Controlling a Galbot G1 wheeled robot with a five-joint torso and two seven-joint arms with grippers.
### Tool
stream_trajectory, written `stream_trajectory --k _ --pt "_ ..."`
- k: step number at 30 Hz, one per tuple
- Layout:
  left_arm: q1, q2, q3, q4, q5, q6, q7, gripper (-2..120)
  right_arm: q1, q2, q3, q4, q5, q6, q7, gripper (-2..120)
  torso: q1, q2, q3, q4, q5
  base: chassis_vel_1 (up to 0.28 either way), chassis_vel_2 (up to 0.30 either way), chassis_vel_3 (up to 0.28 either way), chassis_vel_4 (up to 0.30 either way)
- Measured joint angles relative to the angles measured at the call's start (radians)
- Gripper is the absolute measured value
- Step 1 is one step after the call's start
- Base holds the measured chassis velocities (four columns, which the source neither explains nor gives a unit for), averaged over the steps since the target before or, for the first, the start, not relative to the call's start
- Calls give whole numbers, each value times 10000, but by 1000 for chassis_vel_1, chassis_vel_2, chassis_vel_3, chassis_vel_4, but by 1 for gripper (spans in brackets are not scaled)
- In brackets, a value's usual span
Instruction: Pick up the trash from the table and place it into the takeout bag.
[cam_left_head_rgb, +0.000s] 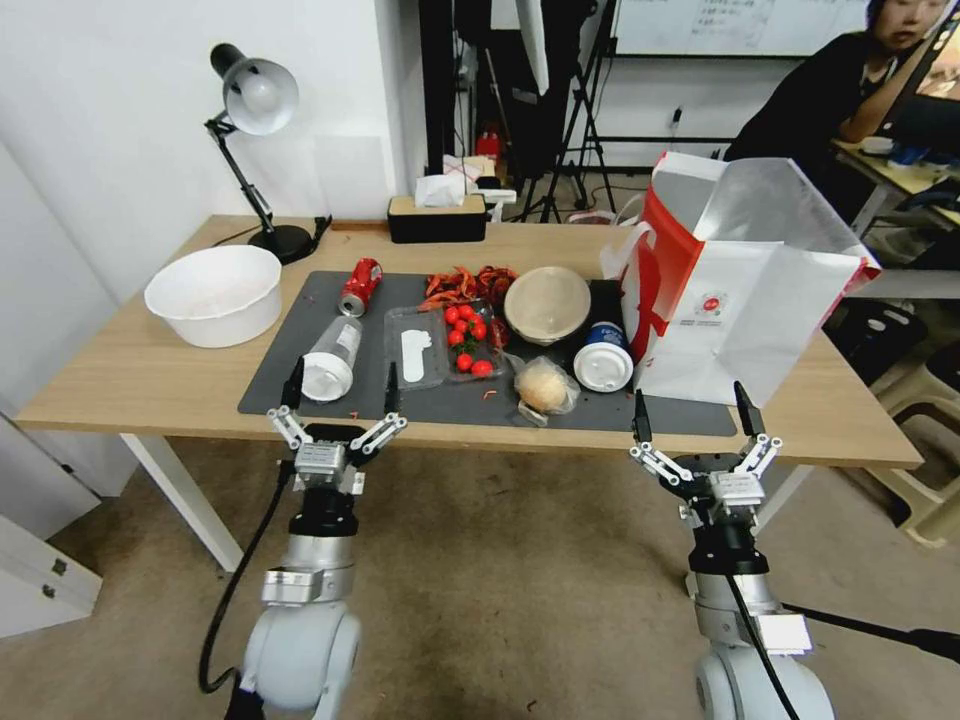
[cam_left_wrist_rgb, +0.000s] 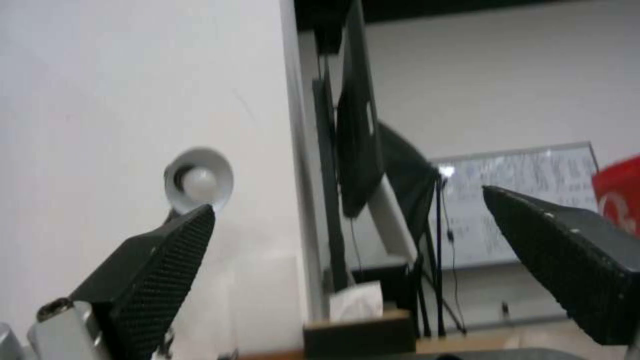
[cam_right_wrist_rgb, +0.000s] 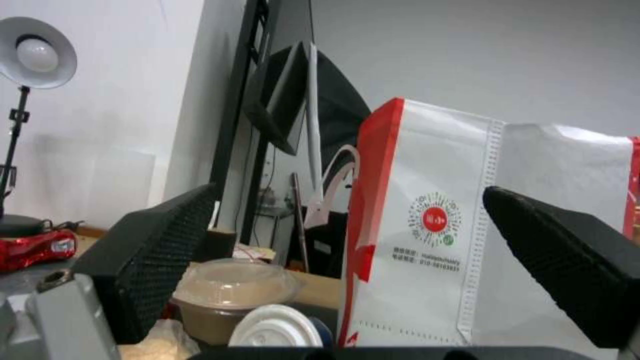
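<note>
Both grippers hover spread at the table's (cam_left_head_rgb: 130, 375) near edge; the left gripper (cam_left_head_rgb: 339, 385) is just short of the bottle (cam_left_head_rgb: 332, 360), which lies cap toward it, bag (cam_left_head_rgb: 740, 300) far right

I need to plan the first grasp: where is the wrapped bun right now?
In the head view the bun lies near the mat's front edge, between the cherry tomato tray and the blue cup, just before the bowl.
</note>
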Motion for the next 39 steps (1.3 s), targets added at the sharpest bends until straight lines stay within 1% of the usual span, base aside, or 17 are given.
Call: stream_trajectory --k 1,2,13,16,19,20,23,24,25,26,28,29,32,34,36,37,39 --pt "-105 -2 68 80 -3 -267 49 100 -8 0 -12 25 7 -6 -4 100 1 -1 0 -3 -4 0 0 0 0" --pt "-104 18 113 88 -30 -425 157 100 -15 0 -16 41 18 -27 -7 100 1 -1 1 0 -1 0 0 0 0" --pt "-29 62 115 120 -248 -486 429 100 -37 -7 -45 92 97 -147 -12 100 -1 0 0 1 0 0 0 0 0" --pt "-26 82 110 156 -271 -480 471 100 -9 -9 -79 97 216 -344 21 100 0 0 0 0 -1 0 0 0 0" --pt "-8 102 94 168 -320 -480 538 100 257 -11 -171 99 509 -985 153 100 0 0 0 1 0 0 0 0 0" --pt "-8 102 94 168 -320 -480 538 100 257 -11 -171 99 509 -985 153 100 0 0 0 1 0 0 0 0 0" --pt "32 110 82 158 -384 -519 640 100 646 -60 -375 268 891 -2193 293 100 0 -1 1 -1 1 0 0 0 0" --pt "32 110 82 158 -384 -519 640 100 646 -60 -375 268 891 -2193 293 100 0 -1 1 -1 1 0 0 0 0" --pt "37 110 81 155 -389 -534 655 100 782 -122 -467 357 1074 -2593 360 100 0 0 0 -1 -1 0 0 0 0" --pt "43 110 81 154 -389 -562 681 100 1034 -231 -578 471 1334 -3177 439 100 0 0 0 2 -1 0 0 0 0" --pt "55 81 92 153 -389 -607 726 100 1704 -511 -724 526 1725 -4495 531 100 0 -1 0 1 1 0 0 0 0" --pt "55 81 92 153 -389 -607 726 100 1704 -511 -724 526 1725 -4495 531 100 0 -1 0 1 1 0 0 0 0" --pt "68 52 119 156 -382 -638 745 100 2628 -836 -928 294 2227 -6266 778 100 0 -1 1 1 2 0 0 0 0" --pt "68 51 119 158 -381 -641 745 100 2730 -870 -968 255 2324 -6481 843 100 0 -1 1 1 1 0 0 0 0" --pt "69 51 116 166 -380 -651 747 100 2975 -944 -1064 154 2550 -6952 1021 100 0 0 1 1 0 0 0 0 0" --pt "69 52 110 174 -380 -655 746 100 3179 -987 -1139 48 2677 -7405 1169 100 1 -1 1 2 0 0 0 0 0" --pt "69 52 108 176 -379 -657 747 100 3220 -994 -1155 23 2694 -7499 1197 100 0 0 0 2 0 0 0 0 0"
